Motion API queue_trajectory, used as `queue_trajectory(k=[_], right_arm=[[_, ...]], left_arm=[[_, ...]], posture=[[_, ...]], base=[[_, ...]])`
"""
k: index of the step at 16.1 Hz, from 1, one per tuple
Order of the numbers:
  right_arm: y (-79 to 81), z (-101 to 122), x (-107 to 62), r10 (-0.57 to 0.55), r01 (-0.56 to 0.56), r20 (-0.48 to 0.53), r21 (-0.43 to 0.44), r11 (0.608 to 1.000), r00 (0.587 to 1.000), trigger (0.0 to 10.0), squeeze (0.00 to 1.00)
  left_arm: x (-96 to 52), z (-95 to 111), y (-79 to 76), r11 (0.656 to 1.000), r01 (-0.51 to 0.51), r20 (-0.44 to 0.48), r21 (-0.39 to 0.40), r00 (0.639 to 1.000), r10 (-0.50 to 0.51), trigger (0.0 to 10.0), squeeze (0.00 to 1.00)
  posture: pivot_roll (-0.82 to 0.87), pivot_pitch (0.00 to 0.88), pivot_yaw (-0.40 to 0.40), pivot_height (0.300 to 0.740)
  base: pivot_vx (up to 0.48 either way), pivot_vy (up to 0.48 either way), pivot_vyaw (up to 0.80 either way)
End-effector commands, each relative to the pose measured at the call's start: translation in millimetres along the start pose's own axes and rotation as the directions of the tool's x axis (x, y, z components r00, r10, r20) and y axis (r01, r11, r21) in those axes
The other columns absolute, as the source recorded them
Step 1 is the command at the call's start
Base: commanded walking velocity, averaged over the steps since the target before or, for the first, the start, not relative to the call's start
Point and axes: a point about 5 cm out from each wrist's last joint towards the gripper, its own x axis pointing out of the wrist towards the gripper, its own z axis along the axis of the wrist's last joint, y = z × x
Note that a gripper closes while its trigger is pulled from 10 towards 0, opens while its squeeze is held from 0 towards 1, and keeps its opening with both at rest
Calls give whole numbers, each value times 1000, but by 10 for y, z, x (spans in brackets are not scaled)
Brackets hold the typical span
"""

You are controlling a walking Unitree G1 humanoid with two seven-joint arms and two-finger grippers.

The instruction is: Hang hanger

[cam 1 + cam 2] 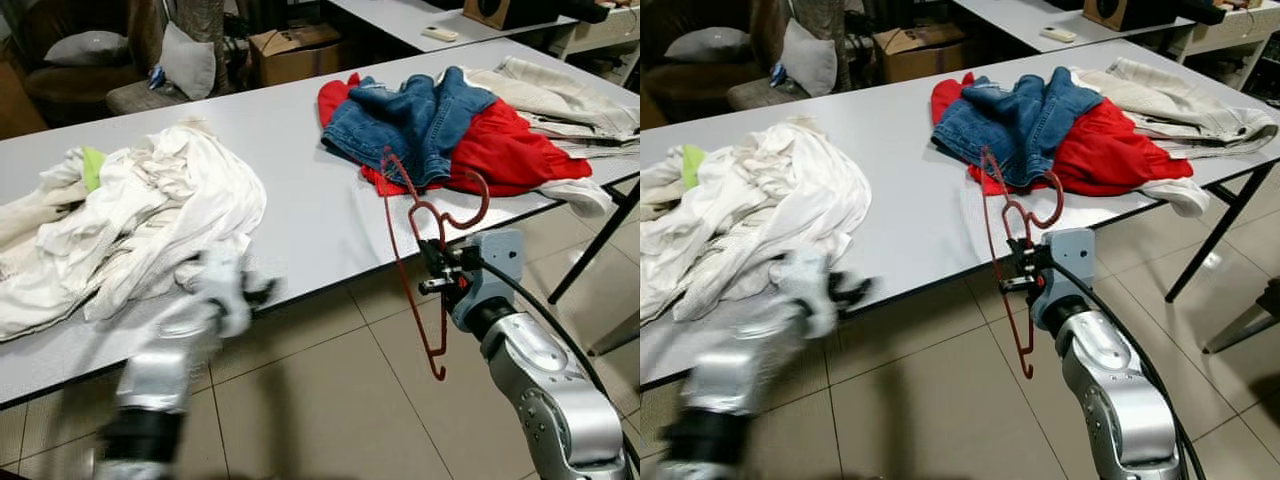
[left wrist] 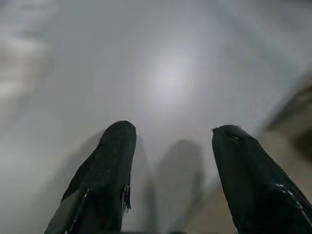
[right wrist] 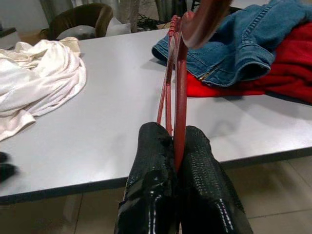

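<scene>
A red wire hanger (image 3: 180, 97) stands almost upright just in front of the grey table's (image 1: 300, 210) front edge, hook end up. My right gripper (image 1: 437, 270) is shut on it, and the right wrist view shows both fingers (image 3: 156, 161) pinching the wire. My left gripper (image 1: 255, 292) is blurred at the table's front edge, beside a heap of white clothes (image 1: 150, 210). In the left wrist view its fingers (image 2: 109, 165) stand apart over the bare grey tabletop with nothing between them.
Blue jeans (image 1: 420, 115) lie on a red garment (image 1: 500, 150) at the table's right, with beige clothing (image 1: 570, 100) beyond. A black table leg (image 1: 590, 250) slants down at the right. Behind are a cardboard box (image 1: 295, 50), an armchair (image 1: 70, 60) and another table (image 1: 400, 15). Tiled floor lies in front.
</scene>
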Motion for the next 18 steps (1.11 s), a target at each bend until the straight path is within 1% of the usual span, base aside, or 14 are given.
queue_trajectory(k=[1,2,3,4,6,7,8,9,10,12,13,15,16,18], right_arm=[[-41,41,-11,-11,11,11,16,1000,1000,10000,0],[-51,48,-19,-18,18,15,14,1000,1000,10000,0],[-74,62,-44,-31,30,24,14,999,999,10000,0],[-82,66,-53,-35,34,27,16,999,999,10000,0],[-112,37,-93,-57,56,19,20,998,998,10000,0],[-105,16,-112,-60,59,12,23,998,998,10000,0],[-102,12,-114,-59,59,11,25,998,998,10000,0],[-94,9,-111,-56,55,9,28,998,998,10000,0],[-71,10,-92,-46,46,8,35,998,999,10000,0],[-50,24,-67,-36,35,10,39,999,999,10000,0],[-46,28,-67,-32,31,10,40,999,999,10000,0],[-55,32,-78,-31,30,8,39,999,999,10000,0],[-67,37,-92,-32,32,8,43,999,999,10000,0],[-82,45,-101,-37,37,8,52,998,999,10000,0]], left_arm=[[45,47,-18,998,30,35,-57,999,-28,10000,0],[83,91,-30,999,18,66,-43,998,-15,10000,0],[97,228,-4,998,-42,150,49,988,34,10000,0],[91,279,10,995,-63,179,76,983,48,10000,0],[-9,356,147,947,-166,197,274,974,114,10000,0],[-125,289,323,884,-227,128,409,973,191,10000,0],[-165,259,379,861,-234,97,452,972,214,10000,0],[-198,194,437,850,-235,49,470,969,241,10000,0],[-232,-27,522,858,-208,-75,469,959,274,10000,0],[-206,-207,541,877,-191,-148,441,948,281,10000,0],[-151,-254,504,910,-193,-143,368,955,261,10000,0],[-18,-333,388,967,-170,-114,188,974,194,10000,0],[61,-320,303,988,-151,-72,23,986,152,10000,0],[164,-277,162,986,-92,-35,-142,996,87,10000,0]], posture=[[-114,0,71,740],[-124,0,78,740],[-133,0,88,740],[-134,0,90,740],[-138,0,99,740],[-139,0,103,740],[-137,0,104,740],[-135,0,102,740],[-133,0,98,740],[-130,0,88,740],[-133,0,86,740],[-138,0,84,740],[-142,0,84,740],[-148,0,86,740]], base=[[0,0,0],[0,0,0],[0,0,0],[0,0,0],[0,0,0],[0,0,0],[0,0,0],[0,0,0],[0,0,0],[0,0,0],[0,0,0],[0,0,0],[0,0,0],[0,0,0]])
